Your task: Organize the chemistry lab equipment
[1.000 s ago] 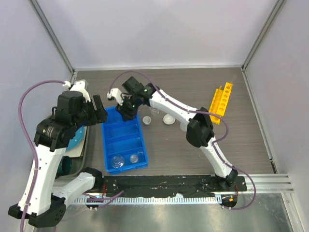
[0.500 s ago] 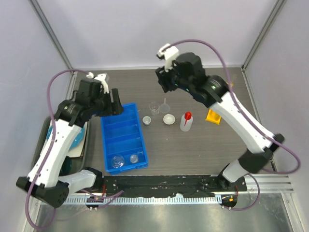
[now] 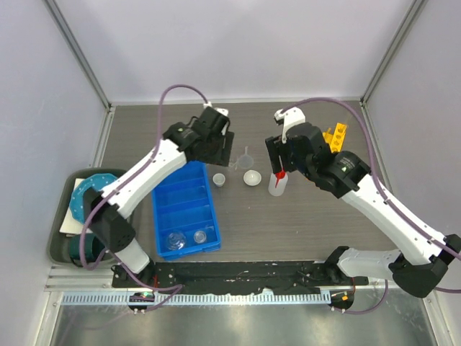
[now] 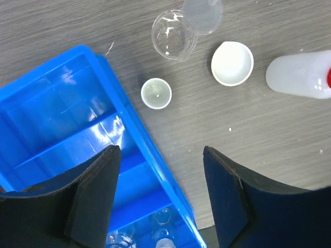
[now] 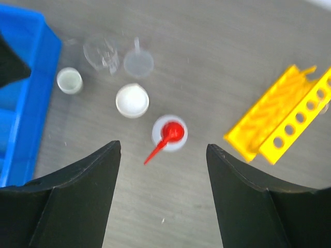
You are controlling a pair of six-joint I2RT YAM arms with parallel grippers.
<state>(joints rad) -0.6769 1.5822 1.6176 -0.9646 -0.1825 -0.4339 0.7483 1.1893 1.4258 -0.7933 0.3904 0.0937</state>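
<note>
Both arms have swung to the right since half a second back. The left gripper [image 4: 160,155] has come from the far left corner of the blue bin [image 3: 184,205] to its far right corner. The right gripper [image 5: 163,147] has moved from the table's back edge to hang over the red-capped squeeze bottle [image 5: 169,133].

At far left a teal dotted plate [image 3: 85,196] lies in a dark tray [image 3: 59,238]. The bin holds two clear glass vessels [image 3: 175,241] in its nearest compartment. The left gripper's fingers stand apart, holding nothing.

Just right of the bin sits a small vial [image 4: 156,93], with a glass beaker [image 4: 175,35] and a funnel [image 4: 202,10] beyond it. Next come the white round dish [image 4: 232,63] and the bottle, all resting on the table [image 3: 288,231]. The right gripper's fingers are likewise spread and empty. The yellow holed rack [image 5: 282,121] lies furthest right.
</note>
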